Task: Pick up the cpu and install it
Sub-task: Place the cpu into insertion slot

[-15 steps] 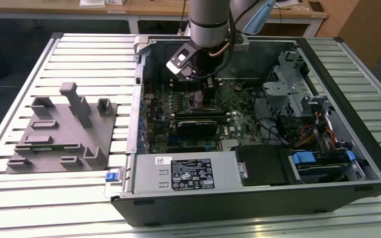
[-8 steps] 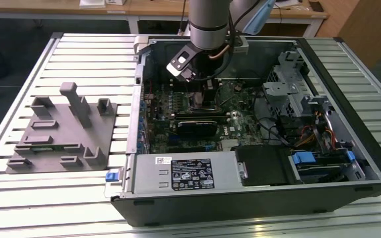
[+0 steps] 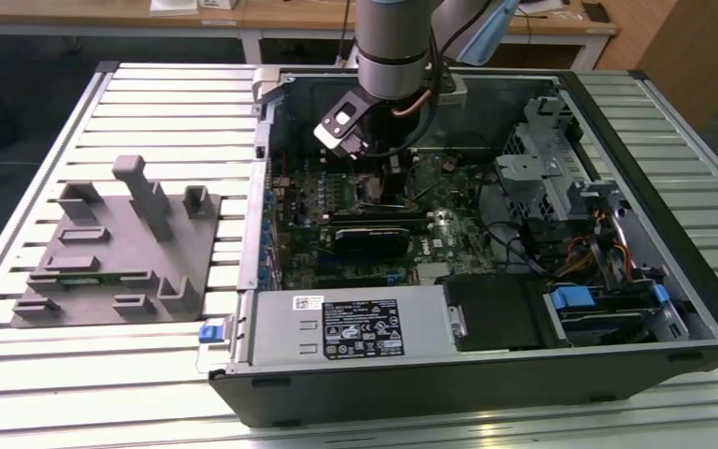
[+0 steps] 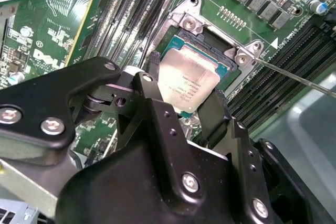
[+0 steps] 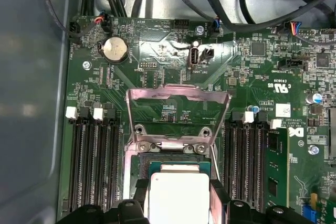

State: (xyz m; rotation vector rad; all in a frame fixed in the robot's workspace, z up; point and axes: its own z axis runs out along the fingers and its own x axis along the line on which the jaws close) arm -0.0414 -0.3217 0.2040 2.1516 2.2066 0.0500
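My arm (image 3: 394, 37) comes down steeply from above into the open black computer case (image 3: 658, 187), wrist bent so that my hand (image 4: 184, 95) points down at the green motherboard (image 5: 157, 51). My hand is closed on the cpu (image 4: 185, 77), a small flat square chip with a pale silvery metal top: my black fingers (image 4: 153, 80) press on two opposite edges of it. Right under my hand lies the dark square socket (image 4: 207, 38) with its metal frame, and the cpu sits within that frame's outline; I cannot tell whether it touches the socket floor. Just beyond my fingertips the hinged metal plate (image 5: 178, 114) stands raised. Well away from my hand, outside the case, a grey moulded tray (image 3: 116, 253) rests on the slatted white tabletop (image 3: 109, 374).
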